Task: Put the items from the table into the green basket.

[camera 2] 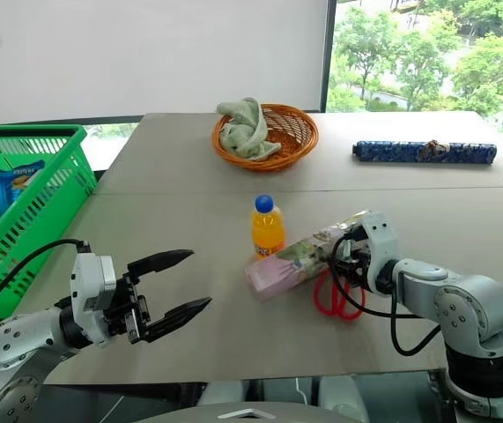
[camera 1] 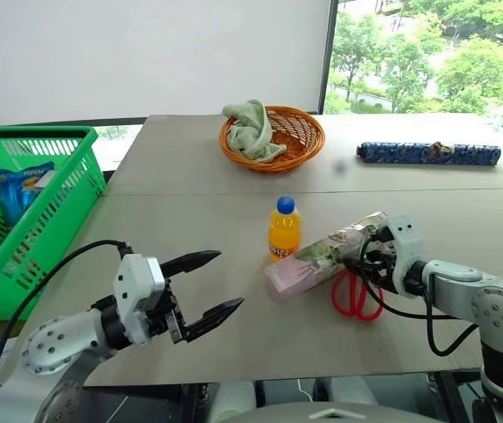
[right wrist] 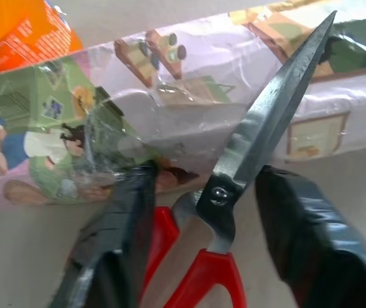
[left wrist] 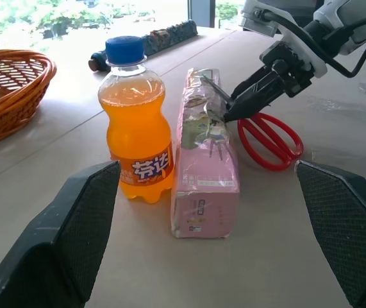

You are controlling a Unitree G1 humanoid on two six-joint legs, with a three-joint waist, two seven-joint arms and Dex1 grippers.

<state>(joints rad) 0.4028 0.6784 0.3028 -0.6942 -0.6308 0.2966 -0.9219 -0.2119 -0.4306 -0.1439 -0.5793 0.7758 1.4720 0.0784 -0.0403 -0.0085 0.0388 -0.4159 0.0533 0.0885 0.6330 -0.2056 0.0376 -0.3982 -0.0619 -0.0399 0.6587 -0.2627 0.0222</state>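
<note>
Right tool [right wrist: 199, 212] lowered onto the bench [camera 1: 189, 220], fingers [right wrist: 115, 237] partly closed and straddling the scissors [right wrist: 247, 160] at the pivot; a grip cannot be told, as gaps show on both sides of the blades. Blades resting tip-first against the pack [camera 1: 321, 256], directly ahead of this tool, red handles [camera 1: 354, 295] lying back beneath it toward the wrist. Pack flat on the bench, long side angled, far end running on past the tool's fingertips, near end reaching away toward the left tool. Bottle [camera 1: 284, 229] upright just beyond the pack, close beside it, on the side away from the right tool. Left tool [camera 1: 205, 289] held above the bench's near edge, fingers spread wide and empty, pointing toward bottle and pack, well apart from both. Basket [camera 1: 48, 203] off past the bench's edge, out to the left tool's outer side, blue packet [camera 1: 18, 189] inside.
</note>
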